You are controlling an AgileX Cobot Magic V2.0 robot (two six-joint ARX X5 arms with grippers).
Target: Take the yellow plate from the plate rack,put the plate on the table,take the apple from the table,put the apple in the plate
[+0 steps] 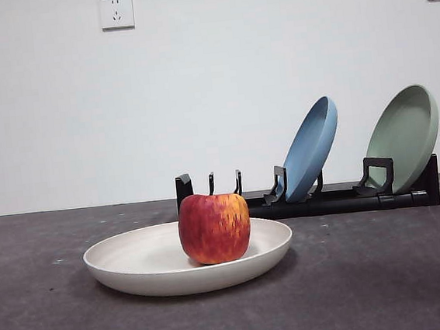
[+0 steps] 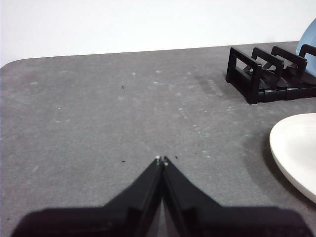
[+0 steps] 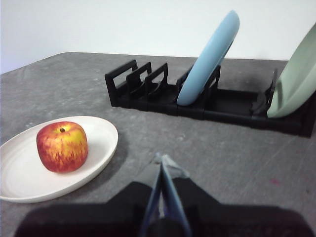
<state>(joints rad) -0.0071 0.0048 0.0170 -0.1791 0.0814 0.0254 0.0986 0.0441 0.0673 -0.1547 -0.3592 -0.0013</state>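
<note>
Apple (image 1: 214, 228) sits in the plate (image 1: 135, 255) on the worktop (image 1: 386, 274), task apparently done; both hands, left (image 2: 162, 160) and right (image 3: 163, 160), pressed together, empty.

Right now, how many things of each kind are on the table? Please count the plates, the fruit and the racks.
Plates: 3, the yellow plate flat on the table, the blue plate and the pale green plate standing in the rack
Fruit: 1, the apple in the yellow plate
Racks: 1, the plate rack
Total: 5
</note>
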